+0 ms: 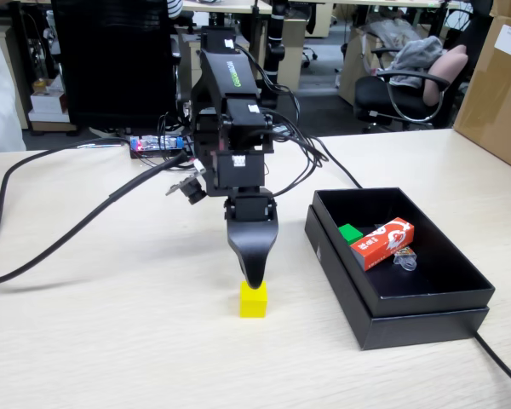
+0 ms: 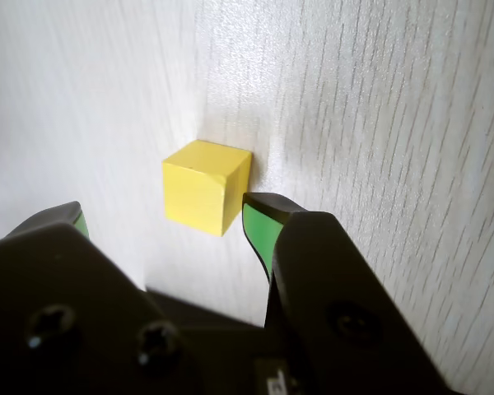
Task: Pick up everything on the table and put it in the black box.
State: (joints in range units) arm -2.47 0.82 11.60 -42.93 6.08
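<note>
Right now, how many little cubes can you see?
2. The yellow cube sits on the table, right under the open gripper. The green cube lies in the black box, partly behind the red-and-white box, which could hide more.

You get even, bright office light in the fixed view, with soft shadows under the black box [image 1: 426, 319]. Your wrist view washes the table [image 2: 379, 123] pale; near jaws blur.
</note>
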